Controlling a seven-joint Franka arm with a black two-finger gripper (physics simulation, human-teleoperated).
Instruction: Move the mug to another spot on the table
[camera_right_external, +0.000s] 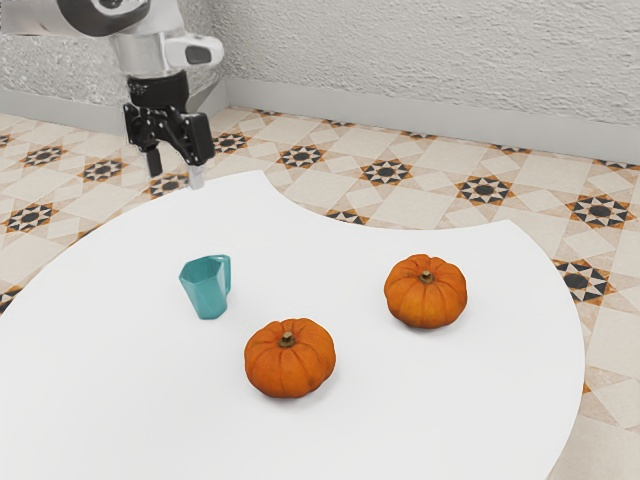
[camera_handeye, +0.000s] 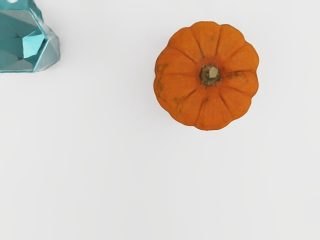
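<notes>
A teal faceted mug (camera_right_external: 206, 286) stands upright on the white table (camera_right_external: 100, 400), handle toward the exterior view's right. In the wrist view the mug (camera_handeye: 25, 40) shows from above at a corner, its inside visible. My black gripper (camera_right_external: 176, 170) hangs well above the table's far edge, up and to the exterior view's left of the mug. Its fingers are open and hold nothing.
Two orange pumpkins sit on the table: one (camera_right_external: 290, 357) in front of the mug toward the exterior view's right, another (camera_right_external: 426, 290) farther right. One pumpkin (camera_handeye: 206, 75) shows in the wrist view. A patterned tile floor (camera_right_external: 450, 190) lies beyond the table's edge.
</notes>
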